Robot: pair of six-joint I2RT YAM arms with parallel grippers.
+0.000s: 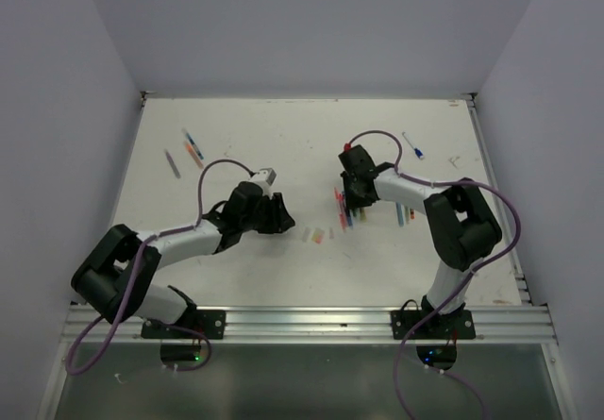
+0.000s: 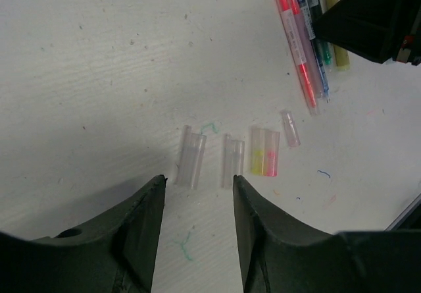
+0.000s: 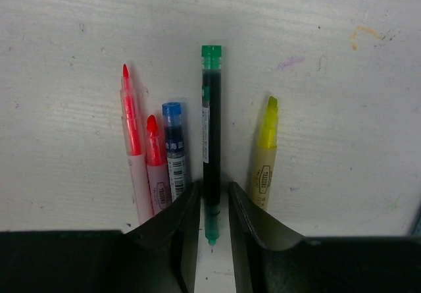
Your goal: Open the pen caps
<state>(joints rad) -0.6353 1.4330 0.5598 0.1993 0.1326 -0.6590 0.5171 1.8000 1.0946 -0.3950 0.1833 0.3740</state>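
Observation:
Several pen caps lie loose in a row on the white table: two clear ones (image 2: 191, 156) (image 2: 232, 160), a yellow and pink pair (image 2: 265, 151) and a small pale pink one (image 2: 290, 128). My left gripper (image 2: 199, 180) stands open just short of the clear caps, with nothing between its fingers. Uncapped pens lie side by side: two red-pink (image 3: 131, 141), a blue (image 3: 173, 148), a green (image 3: 211, 128) and a yellow (image 3: 266, 155). My right gripper (image 3: 214, 184) is open a little. The green pen lies on the table between its fingers, its tip towards the camera.
More pens lie at the far left (image 1: 192, 146) and far right (image 1: 412, 143) of the table, and a few beside the right arm (image 1: 404, 214). Ink scribbles mark the surface. Purple cables loop over both arms. A metal rail (image 1: 311, 321) runs along the near edge.

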